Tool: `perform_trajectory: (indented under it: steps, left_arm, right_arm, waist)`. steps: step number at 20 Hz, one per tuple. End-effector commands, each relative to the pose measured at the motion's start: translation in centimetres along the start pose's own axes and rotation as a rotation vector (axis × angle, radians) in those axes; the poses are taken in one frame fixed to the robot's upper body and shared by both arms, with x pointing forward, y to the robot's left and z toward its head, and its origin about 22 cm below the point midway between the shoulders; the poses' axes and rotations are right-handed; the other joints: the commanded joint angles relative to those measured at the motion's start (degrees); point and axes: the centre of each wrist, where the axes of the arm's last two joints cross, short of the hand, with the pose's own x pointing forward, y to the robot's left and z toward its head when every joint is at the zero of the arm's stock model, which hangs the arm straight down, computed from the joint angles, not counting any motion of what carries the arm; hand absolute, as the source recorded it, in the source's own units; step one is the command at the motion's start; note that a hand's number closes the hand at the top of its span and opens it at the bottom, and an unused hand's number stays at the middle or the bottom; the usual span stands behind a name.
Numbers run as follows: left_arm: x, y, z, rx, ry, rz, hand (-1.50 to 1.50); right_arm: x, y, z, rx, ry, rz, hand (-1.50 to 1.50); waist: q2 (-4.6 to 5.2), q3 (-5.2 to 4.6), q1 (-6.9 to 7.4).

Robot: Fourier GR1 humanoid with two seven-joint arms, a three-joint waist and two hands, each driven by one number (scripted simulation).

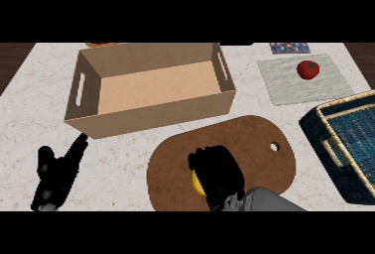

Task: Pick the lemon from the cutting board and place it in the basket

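- Your right hand (216,171) is down over the board (253,144), fingers curled round the lemon (196,182), which is mostly hidden; only a yellow sliver shows at the hand's left edge.
- The lemon sits on the board's lower left part; you cannot tell whether it is lifted off the wood or touching it.
- The board is brown and rounded, with a small hole (275,146) near its right edge, and lies on the pale tabletop (29,99) in the lower middle of the view.
- The basket (344,149), dark blue with a tan rim, stands just right of the board, cut off by the view's right edge.
- Your left hand (58,171) shows at the lower left, well apart from the board, fingers straight and pointing up toward the box; it holds nothing.
- The box (147,114), open cardboard with handle slots, stands above the board, its near wall close to the board's top edge.
- At the upper right a grey mat (293,89) carries a red fruit (308,69); it lies above the basket.
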Motion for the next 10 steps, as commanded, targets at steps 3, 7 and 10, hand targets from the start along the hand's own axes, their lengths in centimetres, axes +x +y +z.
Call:
perform_trajectory:
  steps: [3, 7, 10]
  left_arm:
    - [-4.1, -1.8, 1.5, -0.019, 0.093, 0.014, 0.00]
    - [-2.9, -0.7, 0.6, -0.004, 0.105, 0.028, 0.00]
    - [-2.3, -0.5, 0.4, 0.003, 0.116, 0.045, 0.00]
  right_arm:
    - [-0.3, 2.0, -0.1, -0.028, -0.010, 0.078, 1.50]
    - [-0.5, 0.1, 1.2, -0.062, -0.022, 0.076, 1.50]
    - [-2.6, 3.0, 7.6, -0.026, -0.047, 0.071, 1.50]
  waist:
    - [0.53, -0.86, 0.06]
    - [0.46, -0.88, -0.35]
    - [0.07, -0.86, -2.42]
